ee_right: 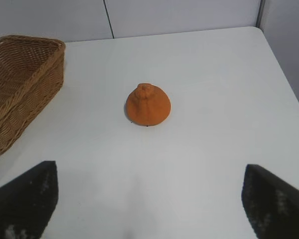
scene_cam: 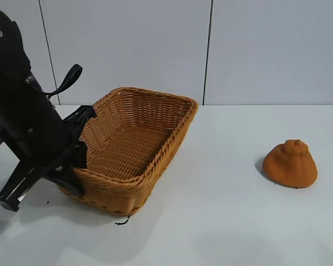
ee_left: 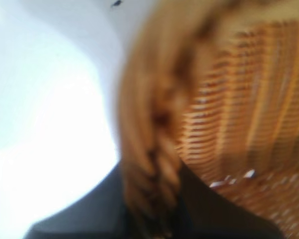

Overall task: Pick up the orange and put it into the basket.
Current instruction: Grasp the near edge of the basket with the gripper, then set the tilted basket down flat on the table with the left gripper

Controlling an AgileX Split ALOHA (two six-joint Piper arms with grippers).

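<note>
**Operator:** While my left gripper (scene_cam: 77,160) sits clamped on the near wall of the basket (scene_cam: 155,119), its jaws narrow with the braided rim (ee_left: 157,149) pinched between them, the orange (scene_cam: 290,164) lies by itself on the bench (scene_cam: 211,221), well apart from the basket and untouched.

**Second:** And your right arm?

**Operator:** My right gripper (ee_right: 149,199) hangs above the bench with its jaws wide and nothing in them, the orange in line ahead of it.

**Second:** What worries you?

**Operator:** Two things, I'd say. That basket is light wicker; if my left arm pulls or lifts, it could tip or skid. And the orange is a ribbed dome with a knob on top, so jaws closing too high on the slope might squeeze it out sideways and send it rolling.

**Second:** Surroundings?

**Operator:** Smooth white bench, slick-looking, so little friction to stop either thing sliding. Pale panelled wall (scene_cam: 127,50) behind, a dark seam running down it. A small black speck (scene_cam: 122,222) lies by the basket's corner.
</note>
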